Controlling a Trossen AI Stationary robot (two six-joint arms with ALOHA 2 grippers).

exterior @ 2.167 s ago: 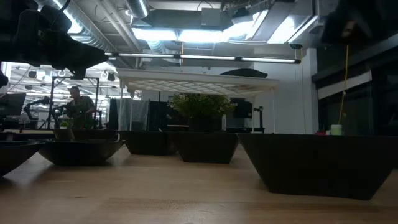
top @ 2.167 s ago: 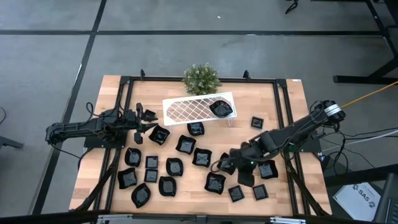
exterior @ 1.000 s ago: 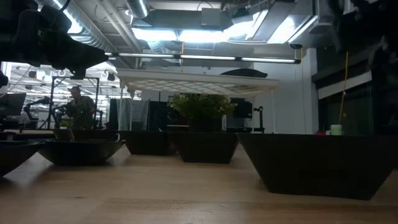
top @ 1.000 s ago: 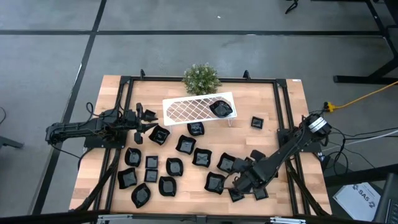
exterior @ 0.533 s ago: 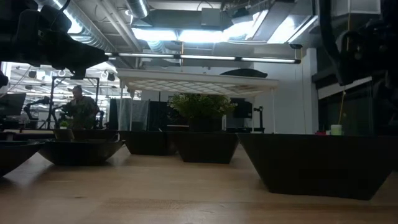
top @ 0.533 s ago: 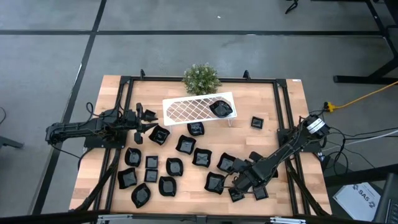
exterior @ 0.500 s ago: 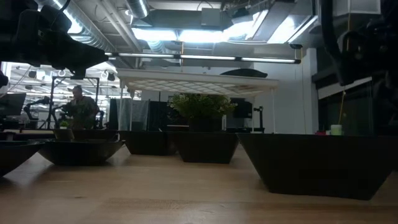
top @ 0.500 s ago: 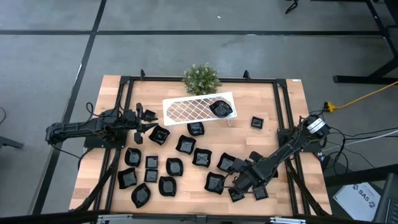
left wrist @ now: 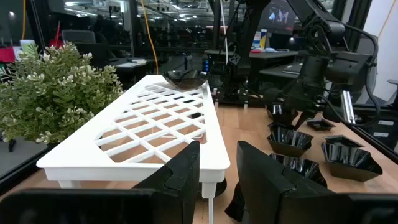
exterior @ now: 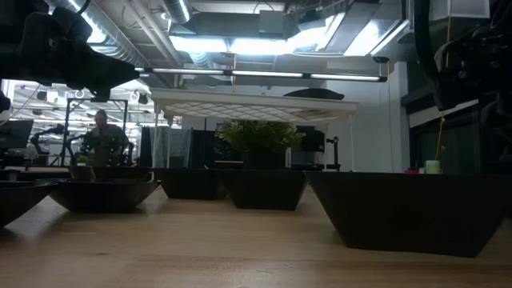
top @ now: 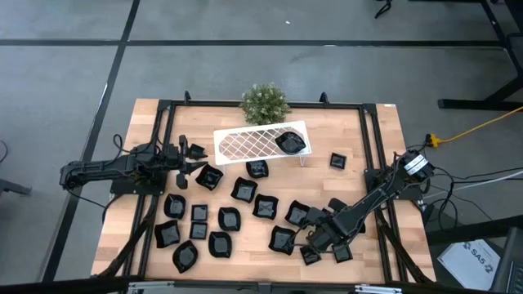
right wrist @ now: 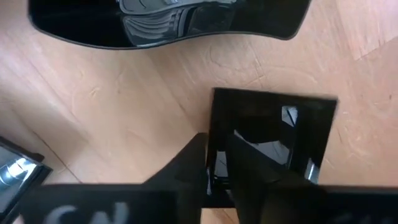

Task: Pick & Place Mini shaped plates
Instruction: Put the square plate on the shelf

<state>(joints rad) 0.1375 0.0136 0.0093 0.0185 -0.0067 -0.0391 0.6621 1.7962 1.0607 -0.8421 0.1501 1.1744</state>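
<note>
Right arm, lower than before, fingers [right wrist: 217, 168] closing astride a square mini plate's [right wrist: 273, 140] rim; left fingers [left wrist: 214, 177] apart.

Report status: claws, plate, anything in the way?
Right claw closing on square plate rim, front right. Left claw open, parked by white rack. Neighbouring plates crowd close.

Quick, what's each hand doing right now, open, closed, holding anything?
Left hand: open, empty, by the white rack.
Right hand: closing on the edge of a square mini plate; a full grip cannot be told.
</note>
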